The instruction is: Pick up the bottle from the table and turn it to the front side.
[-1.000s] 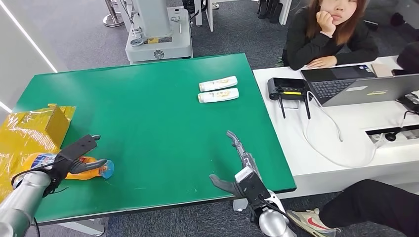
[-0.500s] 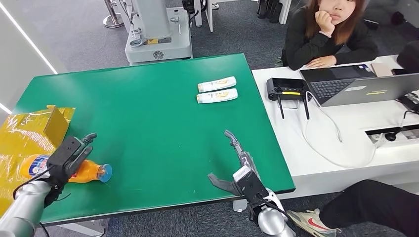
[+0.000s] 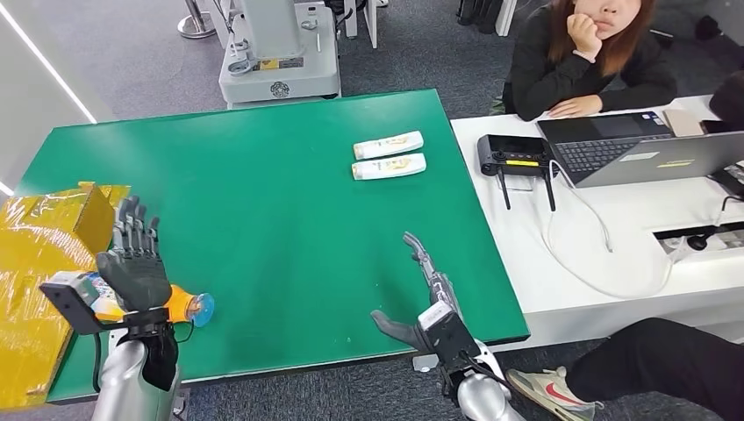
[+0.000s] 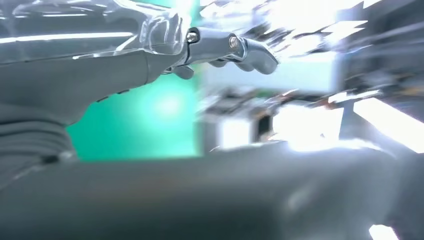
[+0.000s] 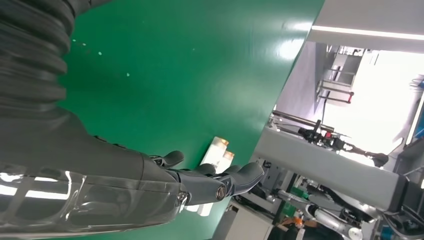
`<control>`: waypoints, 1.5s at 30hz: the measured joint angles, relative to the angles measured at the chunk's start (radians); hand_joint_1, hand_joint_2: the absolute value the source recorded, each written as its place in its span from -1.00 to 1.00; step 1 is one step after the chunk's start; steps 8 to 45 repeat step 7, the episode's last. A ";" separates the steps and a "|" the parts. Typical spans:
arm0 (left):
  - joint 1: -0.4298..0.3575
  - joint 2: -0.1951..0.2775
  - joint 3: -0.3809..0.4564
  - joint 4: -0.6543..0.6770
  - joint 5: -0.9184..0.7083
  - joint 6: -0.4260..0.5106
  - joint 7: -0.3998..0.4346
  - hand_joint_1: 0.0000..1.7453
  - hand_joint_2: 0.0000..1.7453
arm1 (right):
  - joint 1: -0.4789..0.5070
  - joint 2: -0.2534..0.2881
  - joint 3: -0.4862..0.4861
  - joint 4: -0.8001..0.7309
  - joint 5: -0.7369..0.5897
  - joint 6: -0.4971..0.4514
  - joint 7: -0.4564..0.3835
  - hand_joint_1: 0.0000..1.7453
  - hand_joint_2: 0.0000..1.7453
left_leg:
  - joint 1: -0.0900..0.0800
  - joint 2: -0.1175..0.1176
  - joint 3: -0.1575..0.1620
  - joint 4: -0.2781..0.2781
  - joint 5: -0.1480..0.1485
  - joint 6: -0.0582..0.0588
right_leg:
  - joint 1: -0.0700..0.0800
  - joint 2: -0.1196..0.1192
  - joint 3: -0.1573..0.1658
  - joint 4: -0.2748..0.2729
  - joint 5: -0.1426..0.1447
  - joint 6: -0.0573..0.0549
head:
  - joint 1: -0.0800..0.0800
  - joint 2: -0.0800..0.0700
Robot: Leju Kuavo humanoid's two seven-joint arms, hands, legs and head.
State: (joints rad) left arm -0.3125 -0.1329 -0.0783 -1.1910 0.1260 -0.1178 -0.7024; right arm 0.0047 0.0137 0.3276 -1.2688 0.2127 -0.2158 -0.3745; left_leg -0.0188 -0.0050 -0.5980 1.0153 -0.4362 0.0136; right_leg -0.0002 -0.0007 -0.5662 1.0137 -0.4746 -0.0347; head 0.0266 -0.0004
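Green matte tabletop (image 3: 289, 202) fills the workspace, with a white desk (image 3: 614, 228) just beside it on the robot's right. On the green surface near the robot's left edge lies the bottle (image 3: 180, 305), an orange plastic one on its side with a pale blue cap pointing toward the table's middle and a label end partly hidden behind the left hand (image 3: 133, 263). That hand is raised in front of the bottle with its dark fingers straight and apart, holding nothing; the left wrist view is too blurred to add more. Judging by this, the pick-up is not yet done and the turn to the front is wholly left. The right hand (image 3: 419, 303) rests low by the near edge, fingers spread and empty. Crinkled yellow foil wrapping (image 3: 44, 237) sits touching or just beside the bottle's hidden end. Two white tubes (image 3: 388, 156), smooth and rounded, lie side by side, toward the far right.
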 joint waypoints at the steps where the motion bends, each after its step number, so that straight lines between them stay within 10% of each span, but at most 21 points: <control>1: 0.010 -0.013 -0.005 -0.059 -0.020 0.039 0.000 -1.00 -1.00 | -0.001 0.000 0.004 0.001 -0.004 -0.005 -0.003 -1.00 1.00 | 0.000 0.000 0.000 0.000 0.000 0.000 | 0.000 0.000 0.000 0.000 0.000 0.000 | 0.000 0.000; 7: 0.046 -0.014 -0.106 -0.323 -0.142 0.304 0.000 -1.00 -1.00 | -0.002 -0.001 0.021 0.005 -0.027 -0.043 -0.018 -1.00 1.00 | 0.000 0.000 -0.002 0.000 -0.001 0.001 | 0.000 0.000 -0.002 0.000 0.000 0.000 | 0.000 0.000; 45: 0.046 -0.014 -0.106 -0.323 -0.142 0.304 0.000 -1.00 -1.00 | -0.002 -0.001 0.021 0.005 -0.027 -0.043 -0.018 -1.00 1.00 | 0.000 0.000 -0.002 0.000 -0.001 0.001 | 0.000 0.000 -0.002 0.000 0.000 0.000 | 0.000 0.000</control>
